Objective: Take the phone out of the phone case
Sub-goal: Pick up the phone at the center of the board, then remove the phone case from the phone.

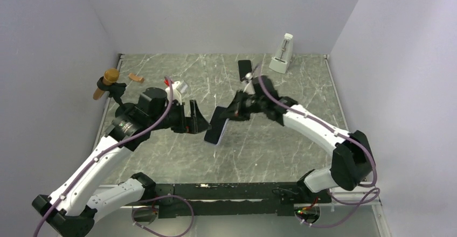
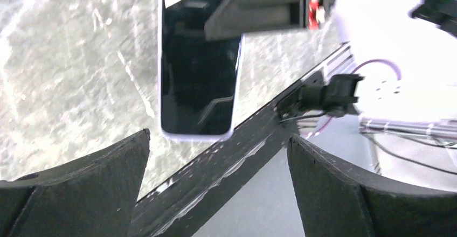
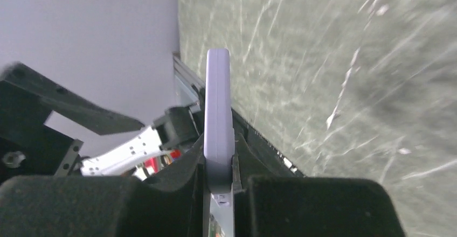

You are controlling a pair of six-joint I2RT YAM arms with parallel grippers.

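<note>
The phone [image 2: 196, 75] shows its dark screen, framed by the pale lavender phone case [image 2: 195, 136]. My right gripper [image 1: 229, 113] is shut on the top end of the cased phone [image 1: 215, 128] and holds it tilted above the table. In the right wrist view the case [image 3: 218, 102] is edge-on, clamped between the two fingers of that gripper [image 3: 220, 161]. My left gripper [image 1: 200, 123] is open and empty, just left of the phone's lower end. In the left wrist view its fingers [image 2: 91, 188] are spread wide below the phone, apart from it.
A dark flat rectangle [image 1: 245, 68] lies on the marble table at the back centre. A white metronome-like object [image 1: 281, 54] stands at the back right. A wooden piece [image 1: 108, 81] and a small orange piece [image 1: 136, 78] sit at the back left. Walls enclose three sides.
</note>
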